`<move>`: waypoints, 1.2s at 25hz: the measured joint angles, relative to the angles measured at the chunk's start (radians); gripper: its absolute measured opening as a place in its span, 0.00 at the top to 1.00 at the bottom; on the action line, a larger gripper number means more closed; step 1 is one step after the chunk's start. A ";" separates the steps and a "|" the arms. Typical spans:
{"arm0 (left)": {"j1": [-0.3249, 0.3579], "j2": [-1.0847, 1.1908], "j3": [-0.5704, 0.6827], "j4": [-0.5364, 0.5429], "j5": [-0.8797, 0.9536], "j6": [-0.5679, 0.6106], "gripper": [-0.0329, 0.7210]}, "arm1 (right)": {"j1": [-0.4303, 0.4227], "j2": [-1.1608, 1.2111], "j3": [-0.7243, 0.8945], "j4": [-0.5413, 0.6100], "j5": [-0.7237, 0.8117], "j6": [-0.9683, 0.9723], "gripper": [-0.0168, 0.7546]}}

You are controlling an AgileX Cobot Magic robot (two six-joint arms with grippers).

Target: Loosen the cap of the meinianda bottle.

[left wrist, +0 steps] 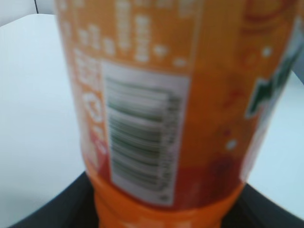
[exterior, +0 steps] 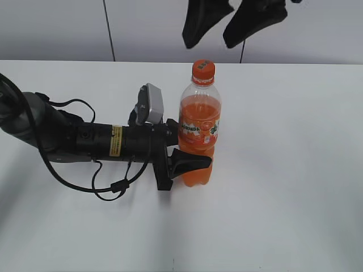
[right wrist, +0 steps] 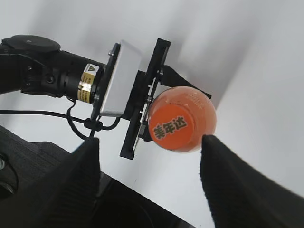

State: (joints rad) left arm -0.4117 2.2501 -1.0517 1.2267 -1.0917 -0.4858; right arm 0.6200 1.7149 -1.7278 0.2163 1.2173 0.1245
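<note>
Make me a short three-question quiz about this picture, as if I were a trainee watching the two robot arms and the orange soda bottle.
1. True or false: the meinianda bottle lies on its side on the table.
2. Which gripper clamps the bottle's body: A) left gripper B) right gripper C) neither?
3. Fill in: the right gripper hangs open ____ the cap, not touching it.

Key:
1. False: it stands upright.
2. A: the left gripper's fingers close around the lower body, near the label.
3. above: the right wrist view looks straight down on the cap between the spread fingers.
</note>
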 joint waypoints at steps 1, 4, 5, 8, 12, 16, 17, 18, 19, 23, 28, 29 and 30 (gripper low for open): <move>0.000 0.000 0.000 0.000 0.000 0.000 0.44 | 0.000 0.014 0.000 0.000 0.000 0.000 0.34; 0.000 0.000 0.000 0.000 0.000 0.000 0.44 | 0.000 0.045 0.000 -0.003 0.000 0.003 0.34; 0.000 0.000 0.000 0.000 0.000 0.000 0.44 | 0.000 0.054 0.000 -0.007 0.000 0.004 0.34; 0.000 0.000 0.000 0.000 0.000 0.000 0.44 | 0.000 0.081 0.000 -0.024 0.000 0.005 0.34; 0.000 0.000 0.000 0.000 0.000 0.000 0.44 | 0.000 0.102 0.000 -0.033 -0.001 0.005 0.37; 0.000 0.000 0.000 0.000 0.000 0.000 0.44 | 0.000 0.102 0.000 -0.034 -0.005 0.005 0.43; 0.000 0.000 0.000 0.000 0.000 0.000 0.44 | 0.000 0.102 0.000 -0.034 -0.005 0.005 0.45; 0.000 0.000 0.000 0.000 0.000 0.000 0.44 | 0.000 0.103 0.000 -0.034 -0.005 0.005 0.48; 0.000 0.000 0.000 0.000 0.000 0.000 0.44 | 0.000 0.104 0.000 -0.034 -0.005 0.004 0.52; 0.000 0.000 0.000 0.000 0.000 0.000 0.44 | 0.000 0.104 0.000 -0.037 -0.005 -0.025 0.63; 0.000 0.000 0.000 0.000 0.000 0.000 0.44 | 0.000 0.104 0.000 -0.038 -0.005 -0.079 0.63; 0.000 0.000 0.000 0.000 0.000 0.000 0.44 | 0.000 0.104 0.000 -0.038 -0.005 -0.117 0.63; 0.000 0.000 0.000 0.000 0.000 0.000 0.44 | 0.000 0.104 0.000 -0.038 -0.005 -0.161 0.63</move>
State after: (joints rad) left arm -0.4117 2.2501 -1.0517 1.2267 -1.0917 -0.4858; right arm 0.6200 1.8184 -1.7278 0.1787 1.2119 -0.0365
